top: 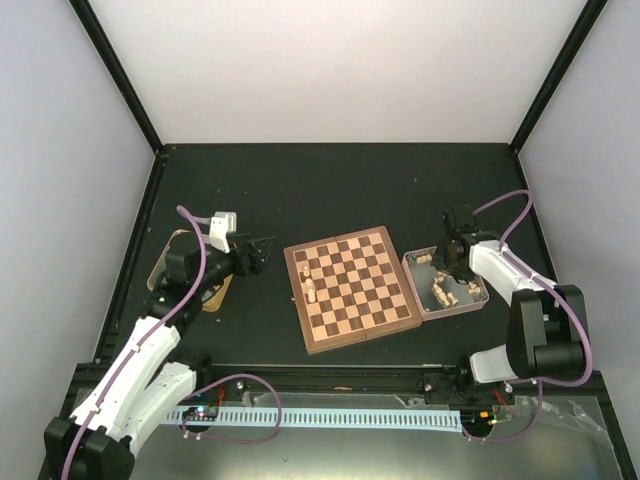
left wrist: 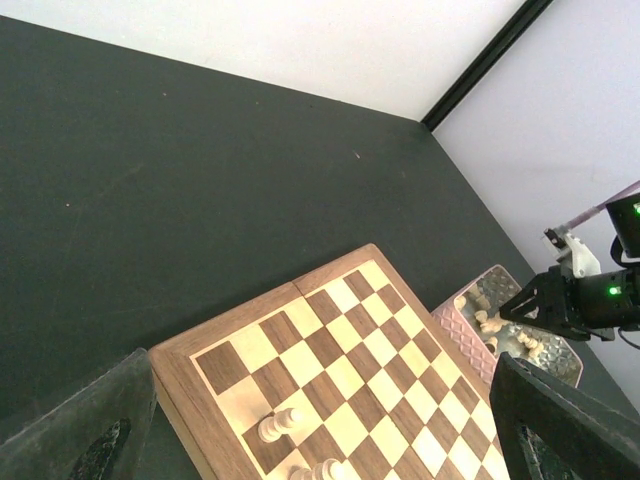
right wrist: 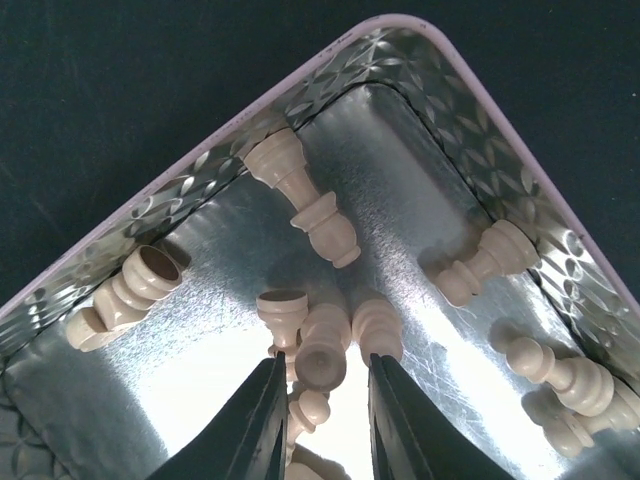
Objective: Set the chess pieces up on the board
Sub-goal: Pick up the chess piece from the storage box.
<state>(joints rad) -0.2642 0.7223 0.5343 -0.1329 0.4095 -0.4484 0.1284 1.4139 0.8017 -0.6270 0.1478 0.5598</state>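
Board (top: 350,290): 2 pale pieces (top: 310,290) standing on its L-edge squares. Tin (top: 413,290): just R of board, holds loose pieces (right wrist: 490,260). L gripper (top: 262,250): L of board, fingers spread wide. R gripper (right wrist: 325,375): in tin, fingers narrowed either side of one piece (right wrist: 318,355); pinch can't be confirmed.

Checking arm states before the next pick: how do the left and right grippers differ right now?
The left gripper is wide open and empty; the right gripper is partly open around a pale piece. The left gripper hangs beside the board; the right gripper reaches into the tin. Both are dark-coloured.
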